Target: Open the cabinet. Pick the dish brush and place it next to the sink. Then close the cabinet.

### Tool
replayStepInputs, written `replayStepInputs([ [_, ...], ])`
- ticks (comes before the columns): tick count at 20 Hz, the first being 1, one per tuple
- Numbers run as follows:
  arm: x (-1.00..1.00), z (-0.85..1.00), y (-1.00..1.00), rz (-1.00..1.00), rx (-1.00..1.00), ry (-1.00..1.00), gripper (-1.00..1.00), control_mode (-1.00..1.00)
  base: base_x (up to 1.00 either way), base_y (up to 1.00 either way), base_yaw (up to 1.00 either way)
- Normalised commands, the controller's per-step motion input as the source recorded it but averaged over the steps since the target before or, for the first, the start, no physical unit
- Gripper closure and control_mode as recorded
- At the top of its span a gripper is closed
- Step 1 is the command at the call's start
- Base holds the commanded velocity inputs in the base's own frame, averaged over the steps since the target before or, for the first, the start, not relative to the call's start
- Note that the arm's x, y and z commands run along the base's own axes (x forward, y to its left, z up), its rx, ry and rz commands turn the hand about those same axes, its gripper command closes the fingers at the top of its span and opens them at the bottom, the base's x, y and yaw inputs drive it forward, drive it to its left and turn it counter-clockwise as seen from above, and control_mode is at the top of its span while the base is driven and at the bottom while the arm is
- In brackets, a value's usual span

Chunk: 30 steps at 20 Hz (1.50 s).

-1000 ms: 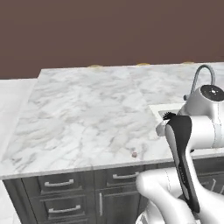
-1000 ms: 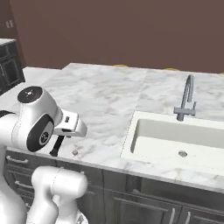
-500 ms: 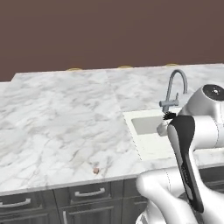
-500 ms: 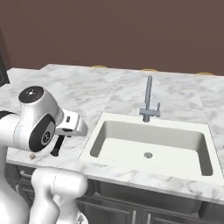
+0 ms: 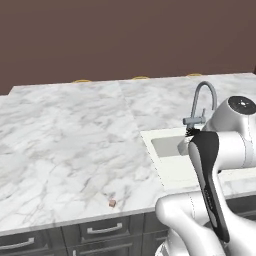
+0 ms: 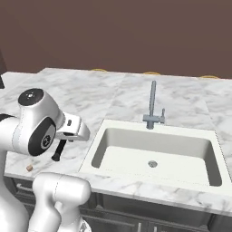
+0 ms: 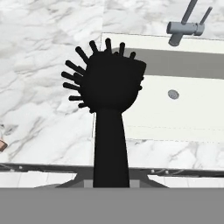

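Left of the sink [image 6: 156,156] the marble counter [image 5: 65,145] lay open and flat, broken by one small brown bit [image 5: 112,203] near its front edge. The faucet [image 6: 153,108] rose at the basin's back rim, the one tall obstacle there. In the hand view the brush [image 7: 109,109] blocked the middle, its head over the sink's left rim.

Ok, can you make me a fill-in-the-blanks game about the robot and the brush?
1. The gripper is holding a black dish ____ .
2. The sink has a grey ____ standing behind its basin.
3. The counter around the sink is made of white ____ .
4. At the bottom of the basin sits a small round ____ .

Missing words: brush; faucet; marble; drain
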Motion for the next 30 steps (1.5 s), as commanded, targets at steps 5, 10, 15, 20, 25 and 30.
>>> replayStepInputs([
  [5, 0.00, 0.00, 0.00, 0.00, 0.00, 0.00, 1.00, 1.00, 0.00, 0.00, 0.00],
  [10, 0.00, 0.00, 0.00, 0.00, 0.00, 0.00, 1.00, 1.00, 0.00, 0.00, 0.00],
  [15, 0.15, -0.05, 0.17, 0.06, 0.00, 0.01, 1.00, -1.00, 0.00, 0.00, 0.00],
  [20, 0.67, -0.01, 0.49, 0.15, 0.00, 0.15, 1.00, -1.00, 0.00, 0.00, 0.00],
  [25, 0.74, 0.00, 0.29, 0.05, -0.02, 0.18, 1.00, -1.00, 0.00, 0.00, 0.00],
  [30, 0.49, -0.20, 0.14, -0.02, -0.06, 0.03, 1.00, -1.00, 0.00, 0.00, 0.00],
])
